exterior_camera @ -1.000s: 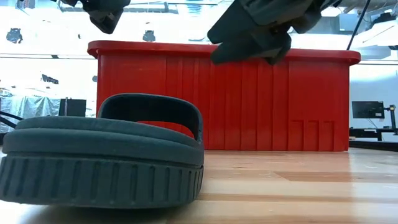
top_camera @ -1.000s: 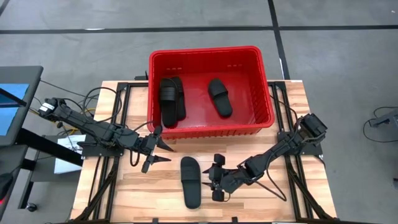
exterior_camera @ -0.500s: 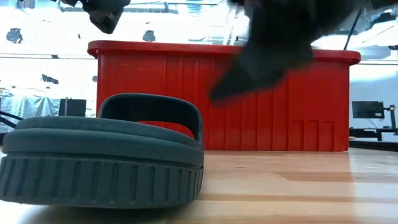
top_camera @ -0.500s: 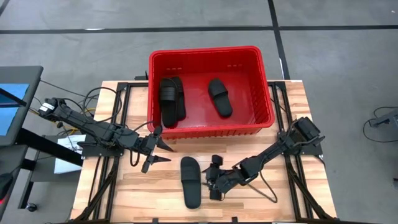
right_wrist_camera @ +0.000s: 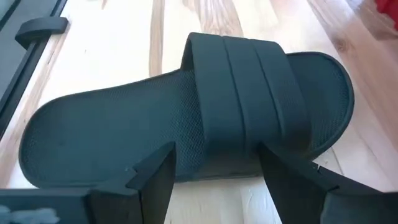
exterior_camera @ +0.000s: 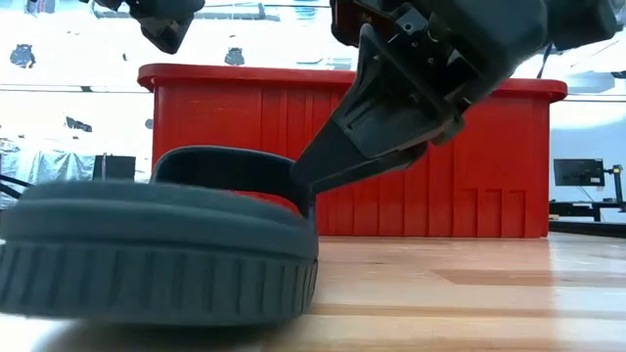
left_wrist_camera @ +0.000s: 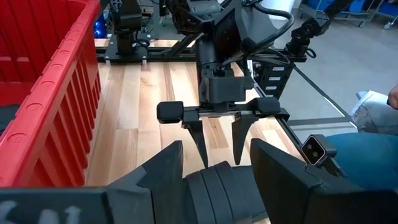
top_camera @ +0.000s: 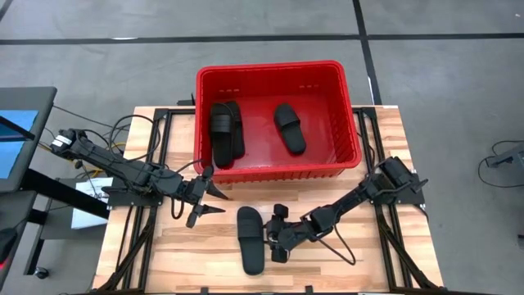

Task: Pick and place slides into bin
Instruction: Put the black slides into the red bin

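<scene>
One black slide lies sole down on the wooden table near its front edge; it also shows in the right wrist view and the low view. My right gripper is open at the slide's right side, with one finger on each side of the wide strap. My left gripper is open and empty, just in front of the red bin's near left corner. Two overlapping slides and a third lie on the bin's floor. My right gripper comes at the slide from the table's right, slanting down, its open fingers on either side of the strap's right-hand end. In the low view one fingertip meets the strap's edge. The slide rests on the table on its sole.
The bin's near wall stands close behind the slide. Black frame rails and cables run along both table sides. Bare wood lies at the front right. A person's leg shows beyond the table.
My right gripper has gone toward the table's left edge and down to the slide, and now stands around its strap, still open. In the low view the slide has stirred slightly.
</scene>
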